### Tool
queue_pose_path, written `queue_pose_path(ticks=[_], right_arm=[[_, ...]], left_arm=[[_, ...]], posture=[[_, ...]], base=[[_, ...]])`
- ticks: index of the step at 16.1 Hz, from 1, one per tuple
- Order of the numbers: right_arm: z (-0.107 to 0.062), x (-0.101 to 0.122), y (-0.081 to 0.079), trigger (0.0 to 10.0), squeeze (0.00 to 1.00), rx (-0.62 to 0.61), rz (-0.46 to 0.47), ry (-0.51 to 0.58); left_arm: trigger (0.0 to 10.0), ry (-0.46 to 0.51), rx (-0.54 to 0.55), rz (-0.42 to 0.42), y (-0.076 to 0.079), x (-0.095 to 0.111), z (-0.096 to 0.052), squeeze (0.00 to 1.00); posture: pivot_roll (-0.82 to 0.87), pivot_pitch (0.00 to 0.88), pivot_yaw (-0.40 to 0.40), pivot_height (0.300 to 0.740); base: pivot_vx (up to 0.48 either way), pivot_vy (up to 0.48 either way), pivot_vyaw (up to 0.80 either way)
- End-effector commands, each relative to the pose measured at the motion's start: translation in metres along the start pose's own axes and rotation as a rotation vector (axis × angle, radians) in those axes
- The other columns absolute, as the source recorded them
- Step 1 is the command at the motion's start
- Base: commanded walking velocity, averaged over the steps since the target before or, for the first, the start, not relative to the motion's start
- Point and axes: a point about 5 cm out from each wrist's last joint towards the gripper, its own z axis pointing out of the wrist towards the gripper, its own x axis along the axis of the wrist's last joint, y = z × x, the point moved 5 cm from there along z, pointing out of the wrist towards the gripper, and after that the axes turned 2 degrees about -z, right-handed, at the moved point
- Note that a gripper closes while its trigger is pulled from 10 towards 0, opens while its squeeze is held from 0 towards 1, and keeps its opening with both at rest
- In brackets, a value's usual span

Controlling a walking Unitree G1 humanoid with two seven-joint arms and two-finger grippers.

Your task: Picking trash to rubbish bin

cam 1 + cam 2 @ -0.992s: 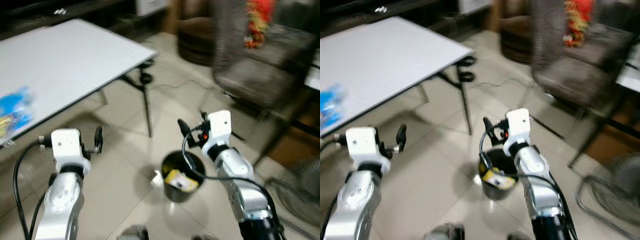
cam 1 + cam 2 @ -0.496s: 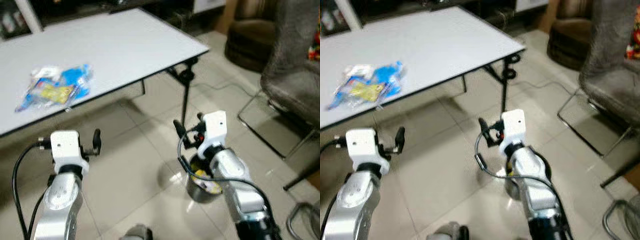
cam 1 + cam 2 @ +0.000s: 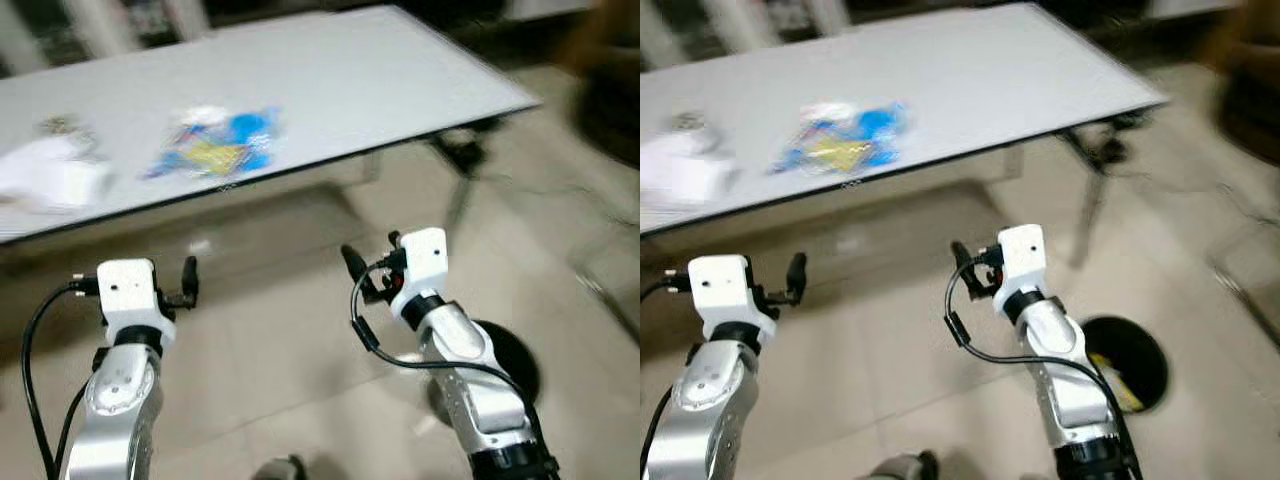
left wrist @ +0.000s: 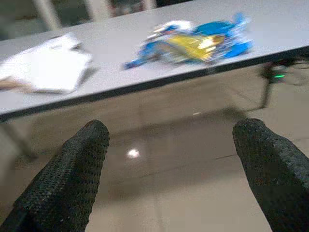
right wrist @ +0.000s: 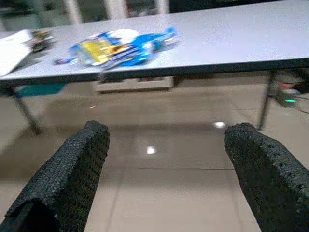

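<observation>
Ahead, blue wrapper [image 3: 218, 147] lies on white table [image 3: 400, 60].

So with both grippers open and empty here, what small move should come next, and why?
Probably a further turn left to face the table squarely, then reaching the right gripper for the blue wrapper. It lies near the table's front edge, with both grippers held short of it above the floor. The left gripper holds nothing either, and the bin on the floor at the robot's right already holds trash.
</observation>
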Motion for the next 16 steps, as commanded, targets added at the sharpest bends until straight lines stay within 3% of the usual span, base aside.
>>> queue_pose_path(ticks=[1,8,9,13,16], right_arm=[[0.000,0.004,0.001,10.0,0.00,-0.001,-0.004,0.008],[-0.003,0.005,0.003,10.0,0.00,0.000,-0.008,0.006],[-0.003,0.006,0.003,10.0,0.00,0.002,-0.007,0.006],[-0.001,0.012,0.004,10.0,0.00,0.001,-0.007,0.027],[-0.002,0.028,0.004,10.0,0.00,0.005,-0.002,0.084]], left_arm=[[10.0,-0.004,0.005,-0.003,-0.002,0.000,-0.001,0.00],[10.0,0.008,0.000,-0.067,-0.002,0.004,0.001,0.00],[10.0,0.007,-0.008,-0.106,-0.002,0.006,0.001,0.00],[10.0,0.042,-0.035,-0.166,0.005,0.020,0.004,0.00],[10.0,0.062,-0.068,-0.162,0.011,0.027,0.005,0.00]], posture=[[-0.03,0.135,0.065,0.740],[-0.04,0.139,0.061,0.740],[-0.04,0.139,0.061,0.740],[-0.05,0.133,0.056,0.740],[-0.05,0.133,0.056,0.740]], base=[[0.000,0.000,0.80],[0.000,0.000,0.80],[0.000,0.000,0.73],[0.000,0.000,0.00],[0.000,0.000,0.00]])
